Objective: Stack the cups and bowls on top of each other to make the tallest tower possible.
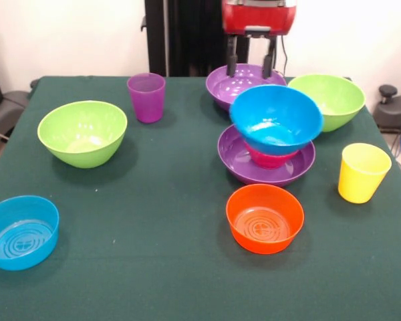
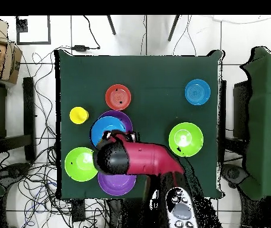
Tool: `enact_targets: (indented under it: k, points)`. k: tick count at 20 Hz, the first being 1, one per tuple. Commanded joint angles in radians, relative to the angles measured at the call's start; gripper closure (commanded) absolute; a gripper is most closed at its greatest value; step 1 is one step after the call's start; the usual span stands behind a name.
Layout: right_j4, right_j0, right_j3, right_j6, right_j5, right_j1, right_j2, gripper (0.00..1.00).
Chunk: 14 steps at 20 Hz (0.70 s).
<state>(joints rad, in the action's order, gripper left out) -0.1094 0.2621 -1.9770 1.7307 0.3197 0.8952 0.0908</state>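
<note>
The tower stands right of centre: a wide purple bowl (image 1: 230, 155) at the base, a small red-pink bowl (image 1: 271, 160) in it, and a large blue bowl (image 1: 275, 117) tilted on top. From overhead the blue bowl (image 2: 106, 128) covers most of the purple base (image 2: 126, 120). My gripper (image 1: 250, 65) hangs open and holds nothing, just behind the tower, over the second wide purple bowl (image 1: 237, 83). Loose on the cloth are a purple cup (image 1: 146, 97), a yellow cup (image 1: 363, 172), an orange bowl (image 1: 264, 217), a small blue bowl (image 1: 20, 231) and two lime green bowls (image 1: 82, 132) (image 1: 329, 100).
The red arm (image 2: 143, 159) lies over the near part of the table in the overhead view and hides the purple cup there. The right-hand green bowl sits close beside the tower. The yellow cup (image 2: 78, 114) stands near the table's edge.
</note>
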Motion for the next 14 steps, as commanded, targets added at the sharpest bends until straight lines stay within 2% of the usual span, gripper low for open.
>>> enact_targets:
  k: [1,6,11,14]
  points:
    - [-0.006,0.105,0.142,-0.062,0.162,-0.104,0.133,0.0]
    - [-0.032,0.204,0.227,-0.144,0.248,-0.144,0.185,0.0]
    - [-0.055,0.26,0.274,-0.18,0.321,-0.144,0.218,0.0]
    - [-0.078,0.29,0.299,-0.197,0.332,-0.159,0.235,0.0]
